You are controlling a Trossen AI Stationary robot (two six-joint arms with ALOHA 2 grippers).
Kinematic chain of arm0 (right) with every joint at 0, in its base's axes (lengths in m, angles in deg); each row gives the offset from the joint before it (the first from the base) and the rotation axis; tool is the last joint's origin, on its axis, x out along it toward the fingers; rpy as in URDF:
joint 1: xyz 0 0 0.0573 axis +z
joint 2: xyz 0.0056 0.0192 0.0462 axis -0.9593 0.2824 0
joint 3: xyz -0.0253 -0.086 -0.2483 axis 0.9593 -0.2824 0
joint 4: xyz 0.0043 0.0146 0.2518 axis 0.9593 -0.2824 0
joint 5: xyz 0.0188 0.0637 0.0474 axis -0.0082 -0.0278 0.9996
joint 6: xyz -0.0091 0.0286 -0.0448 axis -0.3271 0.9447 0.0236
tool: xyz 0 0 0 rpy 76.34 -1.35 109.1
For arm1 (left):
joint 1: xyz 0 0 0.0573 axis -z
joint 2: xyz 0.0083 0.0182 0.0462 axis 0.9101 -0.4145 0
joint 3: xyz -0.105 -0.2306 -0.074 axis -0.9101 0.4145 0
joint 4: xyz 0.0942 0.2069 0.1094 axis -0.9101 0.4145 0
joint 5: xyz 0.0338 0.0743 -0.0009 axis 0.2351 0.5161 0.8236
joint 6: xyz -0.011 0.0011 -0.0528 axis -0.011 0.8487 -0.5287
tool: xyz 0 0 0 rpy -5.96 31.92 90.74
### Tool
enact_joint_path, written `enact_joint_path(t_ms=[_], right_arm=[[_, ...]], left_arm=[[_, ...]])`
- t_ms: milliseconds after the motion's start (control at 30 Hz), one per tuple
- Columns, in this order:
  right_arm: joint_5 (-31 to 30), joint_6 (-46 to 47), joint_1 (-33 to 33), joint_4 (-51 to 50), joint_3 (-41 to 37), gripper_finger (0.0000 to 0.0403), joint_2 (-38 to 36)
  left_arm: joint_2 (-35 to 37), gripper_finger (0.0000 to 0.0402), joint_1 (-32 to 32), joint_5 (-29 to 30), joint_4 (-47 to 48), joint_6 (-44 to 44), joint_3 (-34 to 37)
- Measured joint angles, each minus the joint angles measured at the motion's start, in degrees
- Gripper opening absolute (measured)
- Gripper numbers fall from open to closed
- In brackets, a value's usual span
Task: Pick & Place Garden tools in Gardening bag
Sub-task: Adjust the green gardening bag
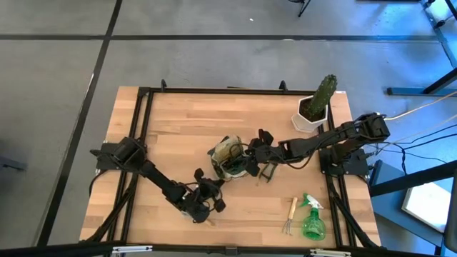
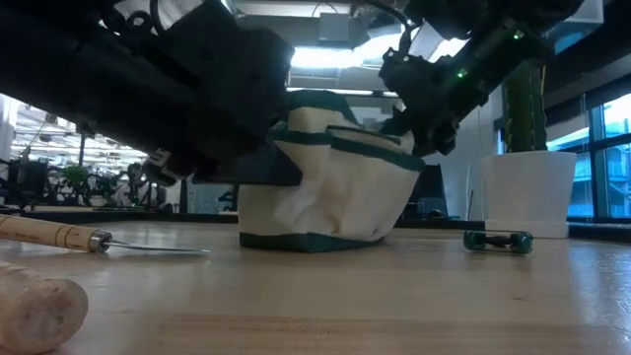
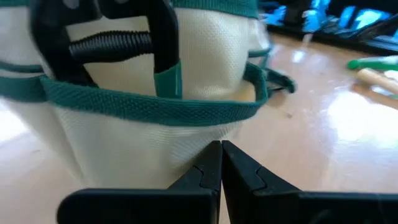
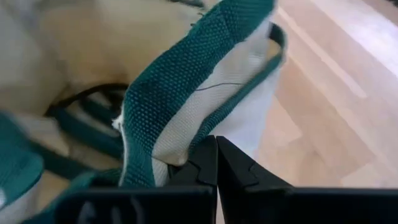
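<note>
The gardening bag (image 1: 230, 157), beige with green trim, stands on its base mid-table. It also shows in the low view (image 2: 325, 182). A black spring-loaded tool (image 3: 112, 43) sticks out of one of its pockets. My right gripper (image 1: 250, 163) is shut at the bag's right rim. My left gripper (image 1: 211, 187) is shut just off the bag's near wall (image 3: 143, 155). Green-handled pruners (image 1: 268, 172) lie on the table right of the bag. A wooden-handled hand fork (image 1: 289, 216) and a green spray bottle (image 1: 312, 220) lie near the front right. My right gripper pinches the bag's green-trimmed rim (image 4: 180, 143) between its two shut fingers, at the edge of the cloth, coming at a downward slant from the table's right. The rim cloth bends over toward the fingers; the bag stays on the table. My left gripper has its shut fingertips (image 3: 211, 163) at the bag's beige wall; I cannot tell whether they touch it.
A cactus in a white pot (image 1: 314, 108) stands at the far right corner. Wooden tool handles (image 2: 49, 234) lie close to the low camera. Bare tabletop lies left of and behind the bag.
</note>
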Motion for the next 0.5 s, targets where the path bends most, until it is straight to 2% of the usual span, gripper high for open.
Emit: enact_joint_path(t_ms=[233, 500], right_arm=[[0.4, 1.5, 1.9, -0.3, 0.0, 0.0000, 0.0], [0.4, 2.1, 3.4, -0.5, 0.3, 0.0000, -0.9]], left_arm=[[4.0, 0.0001, 1.5, 3.0, 19.6, -14.7, 0.0], [4.7, 0.0002, 2.9, 3.6, 37.9, -31.9, 0.0]])
